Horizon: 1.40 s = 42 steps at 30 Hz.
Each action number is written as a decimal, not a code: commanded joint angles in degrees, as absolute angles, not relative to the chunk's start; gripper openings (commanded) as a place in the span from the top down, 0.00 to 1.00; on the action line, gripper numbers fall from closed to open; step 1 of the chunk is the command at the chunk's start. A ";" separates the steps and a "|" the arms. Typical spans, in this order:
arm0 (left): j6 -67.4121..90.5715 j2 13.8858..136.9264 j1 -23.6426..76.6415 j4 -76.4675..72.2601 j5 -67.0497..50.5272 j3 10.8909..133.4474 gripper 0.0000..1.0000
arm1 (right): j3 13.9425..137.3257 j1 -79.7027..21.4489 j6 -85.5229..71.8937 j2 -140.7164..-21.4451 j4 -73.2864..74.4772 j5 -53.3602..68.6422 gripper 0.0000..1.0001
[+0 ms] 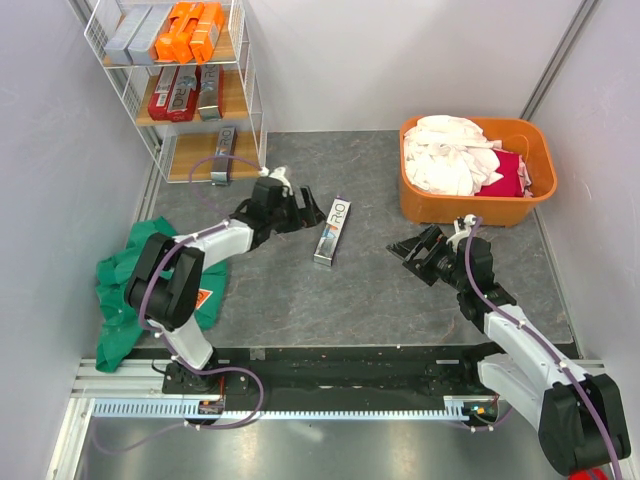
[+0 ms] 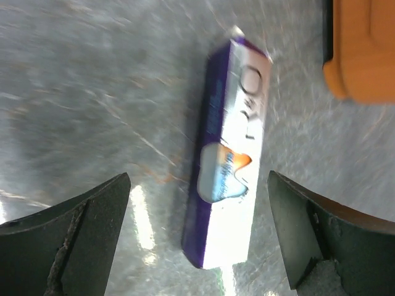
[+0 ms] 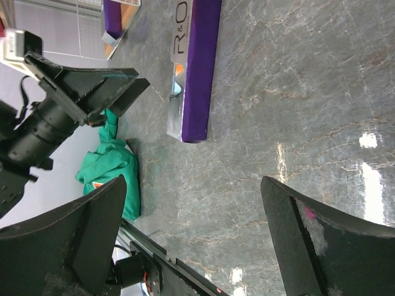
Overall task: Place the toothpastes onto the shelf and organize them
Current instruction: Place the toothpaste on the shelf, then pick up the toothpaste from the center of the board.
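Note:
One white and purple toothpaste carton (image 1: 332, 231) lies flat on the grey table between the two arms. My left gripper (image 1: 312, 212) is open just left of it; in the left wrist view the carton (image 2: 231, 160) lies ahead of the open gripper (image 2: 197, 240), untouched. My right gripper (image 1: 400, 255) is open to the carton's right, and its wrist view has the carton (image 3: 197, 68) well beyond the open gripper (image 3: 194, 240). The shelf (image 1: 190, 160) at the back left holds silver-grey cartons (image 1: 135, 32) and orange ones (image 1: 190, 30) on top, red ones (image 1: 175, 92) in the middle, one carton (image 1: 222, 150) on the bottom.
An orange tub (image 1: 478, 205) of white and red laundry stands at the back right, its corner (image 2: 364, 49) in the left wrist view. A green cloth (image 1: 125, 285) lies crumpled at the left edge beside the left arm. Grey walls close in both sides.

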<state>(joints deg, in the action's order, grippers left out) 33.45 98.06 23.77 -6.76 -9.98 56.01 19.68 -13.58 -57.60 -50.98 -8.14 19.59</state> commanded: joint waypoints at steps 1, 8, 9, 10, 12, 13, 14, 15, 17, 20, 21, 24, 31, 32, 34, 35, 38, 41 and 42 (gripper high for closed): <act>24.36 95.97 29.87 -2.56 -0.27 60.29 0.00 | 21.09 -13.36 -56.78 -51.85 -10.02 20.30 0.02; 20.13 97.82 38.31 3.24 7.73 64.86 0.00 | 20.92 -13.36 -56.78 -52.38 -10.20 20.57 0.02; 19.52 98.00 38.76 3.51 8.60 65.21 0.00 | 21.00 -13.36 -56.78 -52.38 -10.20 20.65 0.02; 19.25 98.52 39.19 3.60 8.79 65.74 0.00 | 21.01 -13.36 -56.78 -52.38 -10.20 20.65 0.02; 18.11 99.14 40.69 4.30 10.19 66.18 0.00 | 21.01 -13.36 -56.69 -52.38 -10.20 20.65 0.02; 17.84 99.40 41.22 4.57 10.63 66.79 0.00 | 21.01 -13.36 -56.69 -52.38 -10.20 20.74 0.02; 17.58 100.27 42.00 4.92 11.68 67.14 0.00 | 21.01 -13.36 -56.60 -52.47 -10.20 20.83 0.02; 17.06 100.63 42.36 5.62 12.04 67.58 0.00 | 21.01 -13.36 -56.60 -52.38 -10.20 20.92 0.02; 16.61 101.59 43.24 6.06 13.26 68.29 0.00 | 21.01 -13.36 -56.60 -52.38 -10.20 20.92 0.02; 16.52 102.91 44.29 7.82 17.12 69.34 0.00 | 20.92 -13.36 -56.60 -52.38 -10.20 20.83 0.02; 16.70 103.44 44.38 8.08 17.49 69.43 0.00 | 20.92 -13.36 -56.60 -52.38 -10.20 20.83 0.02; 17.31 104.50 44.56 9.22 19.07 69.43 0.00 | 20.83 -13.36 -56.60 -52.47 -10.20 20.83 0.02; 18.02 107.22 44.56 9.67 18.55 68.73 0.09 | 20.74 -13.45 -56.51 -52.65 -10.20 20.92 0.02; 18.02 107.49 44.47 9.58 18.11 68.64 0.14 | 20.83 -13.36 -56.51 -52.73 -10.20 20.92 0.02; 18.19 108.28 44.56 9.58 17.84 68.38 0.19 | 20.83 -13.27 -56.51 -52.65 -10.20 20.92 0.02; 18.37 108.54 44.56 9.58 17.58 68.29 0.24 | 20.83 -13.27 -56.60 -52.56 -10.20 21.00 0.02; 18.81 108.63 44.56 9.49 17.05 67.68 0.34 | 20.74 -13.36 -56.60 -52.65 -10.20 21.01 0.02; 18.98 108.54 44.65 9.23 16.88 66.80 0.44 | 20.65 -13.36 -56.78 -52.73 -10.20 21.01 0.02; 19.07 108.54 44.65 9.14 16.79 66.45 0.46 | 20.65 -13.36 -56.86 -52.73 -10.20 21.01 0.02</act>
